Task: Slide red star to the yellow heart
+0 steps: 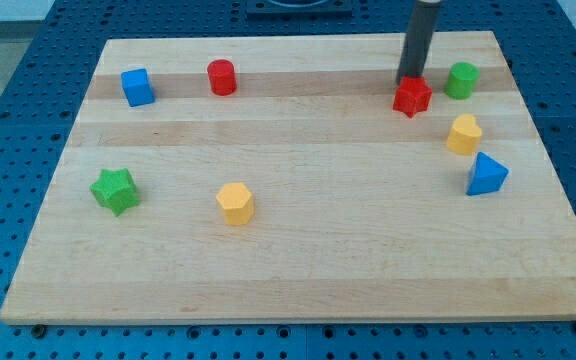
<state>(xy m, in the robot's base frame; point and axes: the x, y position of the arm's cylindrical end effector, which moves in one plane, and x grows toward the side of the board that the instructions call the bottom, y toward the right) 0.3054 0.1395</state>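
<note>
The red star (412, 97) lies near the view's top right of the wooden board. The yellow heart (463, 133) lies a short way to its lower right, apart from it. My tip (409, 80) stands at the star's upper left edge, touching or almost touching it. The dark rod rises from there out of the view's top.
A green cylinder (461, 79) stands just right of the red star. A blue triangle (486, 174) lies below the yellow heart. A red cylinder (222, 77) and a blue cube (138, 87) are at the top left. A green star (115, 190) and a yellow hexagon (235, 203) are at the lower left.
</note>
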